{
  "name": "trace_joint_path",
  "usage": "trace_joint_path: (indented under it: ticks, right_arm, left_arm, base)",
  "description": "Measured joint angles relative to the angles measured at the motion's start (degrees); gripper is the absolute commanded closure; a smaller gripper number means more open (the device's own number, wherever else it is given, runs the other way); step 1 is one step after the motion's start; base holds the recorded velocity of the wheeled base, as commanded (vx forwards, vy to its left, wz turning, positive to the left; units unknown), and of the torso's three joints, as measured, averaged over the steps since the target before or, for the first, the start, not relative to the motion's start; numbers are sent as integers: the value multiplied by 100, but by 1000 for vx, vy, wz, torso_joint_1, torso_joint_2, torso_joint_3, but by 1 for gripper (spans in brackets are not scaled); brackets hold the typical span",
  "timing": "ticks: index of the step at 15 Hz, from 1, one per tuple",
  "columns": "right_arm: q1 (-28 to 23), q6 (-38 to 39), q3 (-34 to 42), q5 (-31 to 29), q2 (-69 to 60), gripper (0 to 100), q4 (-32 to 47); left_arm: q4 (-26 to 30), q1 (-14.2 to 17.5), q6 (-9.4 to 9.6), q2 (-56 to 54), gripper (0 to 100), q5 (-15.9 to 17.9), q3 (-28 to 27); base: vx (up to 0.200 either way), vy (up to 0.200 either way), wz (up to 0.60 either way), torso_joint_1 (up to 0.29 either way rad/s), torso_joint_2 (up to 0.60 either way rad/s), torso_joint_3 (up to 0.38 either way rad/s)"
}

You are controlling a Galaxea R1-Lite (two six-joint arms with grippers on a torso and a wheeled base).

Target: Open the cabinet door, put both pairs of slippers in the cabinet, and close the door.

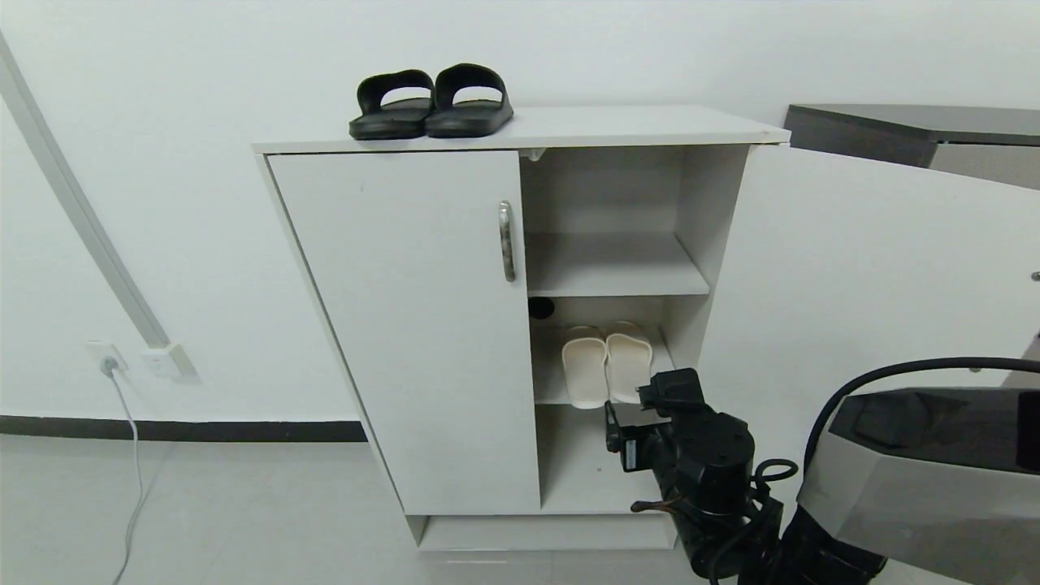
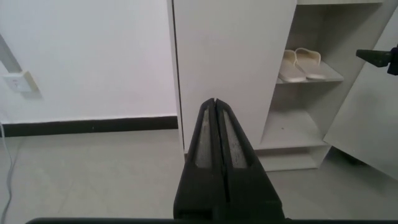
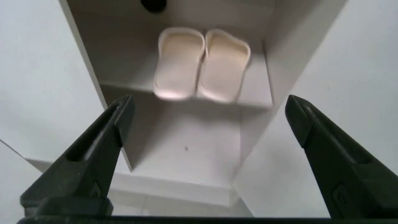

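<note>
A white cabinet [image 1: 569, 126] stands against the wall with its left door [image 1: 406, 325] closed and its right door [image 1: 853, 276] swung wide open. A black pair of slippers [image 1: 431, 101] rests on the cabinet top. A white pair of slippers [image 1: 608, 366] [image 3: 202, 62] [image 2: 301, 63] lies side by side on the middle shelf [image 1: 552, 394]. My right gripper [image 1: 638, 414] [image 3: 209, 106] hangs open just in front of that shelf, slightly below the white pair, holding nothing. My left gripper [image 2: 214, 104] is shut and empty, low over the floor, facing the closed door.
The top shelf [image 1: 617, 268] and the bottom compartment [image 1: 577, 471] hold nothing. A metal handle [image 1: 507, 241] sits on the closed door. A wall socket with a hanging cable [image 1: 106, 359] is at the left. A dark grey unit [image 1: 910, 122] stands behind the open door.
</note>
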State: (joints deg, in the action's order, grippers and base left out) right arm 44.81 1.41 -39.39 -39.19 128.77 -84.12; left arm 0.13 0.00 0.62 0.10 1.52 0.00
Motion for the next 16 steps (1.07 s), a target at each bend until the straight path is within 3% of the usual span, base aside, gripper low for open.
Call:
trace_joint_path:
  ticks: [14,16]
  right_arm:
    - [2,6,41,0,11,0,-27]
    - [6,0,63,9,11,0,-101]
  left_arm:
    - [2,0,0,0,100,-2,0]
    - [5,0,0,0,100,-2,0]
  base:
    - [0,200,0,2,3,3]
    - [0,0,0,0,0,0]
